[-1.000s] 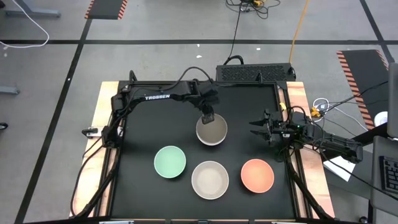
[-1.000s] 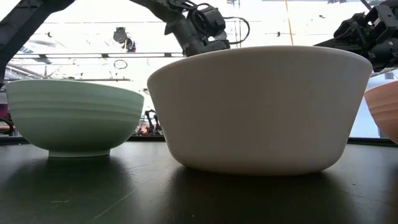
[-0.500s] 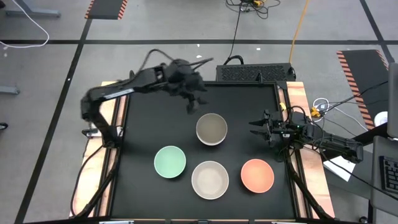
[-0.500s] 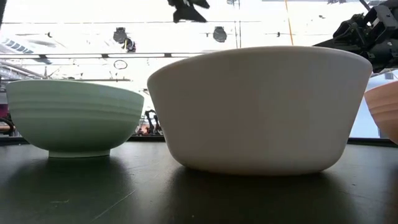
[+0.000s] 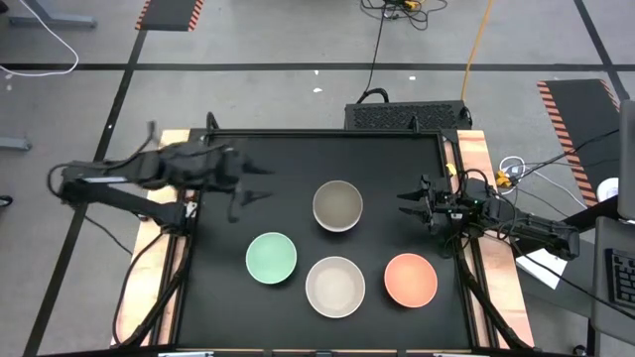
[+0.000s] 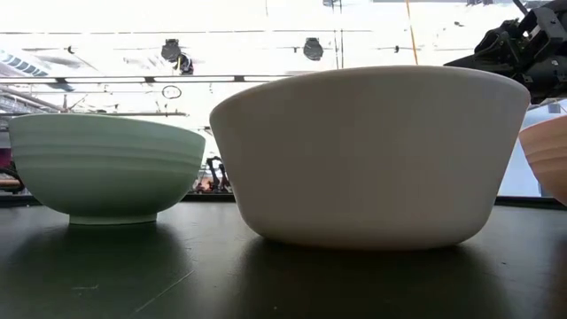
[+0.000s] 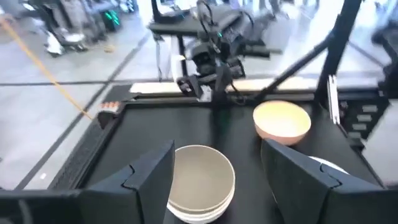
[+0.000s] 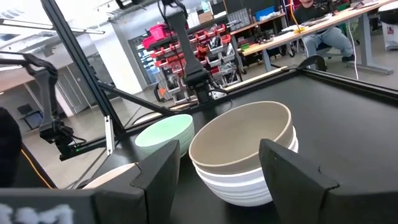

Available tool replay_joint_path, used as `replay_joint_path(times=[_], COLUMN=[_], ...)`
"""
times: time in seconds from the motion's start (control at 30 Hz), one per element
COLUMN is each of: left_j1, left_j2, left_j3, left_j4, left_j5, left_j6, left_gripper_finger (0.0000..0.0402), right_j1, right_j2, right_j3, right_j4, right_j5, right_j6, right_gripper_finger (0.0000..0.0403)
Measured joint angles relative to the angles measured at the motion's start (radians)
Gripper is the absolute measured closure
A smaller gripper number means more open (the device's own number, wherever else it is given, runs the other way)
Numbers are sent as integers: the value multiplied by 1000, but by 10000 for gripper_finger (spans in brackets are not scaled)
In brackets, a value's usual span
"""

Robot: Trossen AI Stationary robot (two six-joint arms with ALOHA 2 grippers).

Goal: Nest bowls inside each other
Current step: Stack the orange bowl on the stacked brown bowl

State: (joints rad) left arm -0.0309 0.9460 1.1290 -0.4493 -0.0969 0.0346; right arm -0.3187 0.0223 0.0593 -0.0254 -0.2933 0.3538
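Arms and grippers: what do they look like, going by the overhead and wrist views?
Both arms are dark, nearly black, jointed links with black cables along them. The left arm is motion-blurred, so no marking can be read on it. The left gripper and right gripper each have two flat, angular black fingers. Small green and orange spots show near the right wrist.

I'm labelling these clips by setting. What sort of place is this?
Most likely a robotics lab or workshop. Beyond the black-topped table stand red parts bins on racks, a long workbench where a person sits, and striped hazard tape on the floor.
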Motion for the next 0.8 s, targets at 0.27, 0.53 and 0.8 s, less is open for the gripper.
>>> replay_joint_path(times=[0.27,0.53,0.8], left_j1=[-32,-49,-49], left_j2=[-291,-464,-593], left_j3=[-281,-606,-895], left_j4=[30,230,547], left_j5=[-112,-147,-73], left_j6=[-122,-84,-22], left_gripper_finger=[160,160,160], right_j1=[0,0,0], right_j2=[0,0,1], right_j3=[0,0,0], right_j4=[7,7,10], right_j5=[0,0,-64], right_j6=[-2,-2,-19], right_gripper_finger=[190,190,190])
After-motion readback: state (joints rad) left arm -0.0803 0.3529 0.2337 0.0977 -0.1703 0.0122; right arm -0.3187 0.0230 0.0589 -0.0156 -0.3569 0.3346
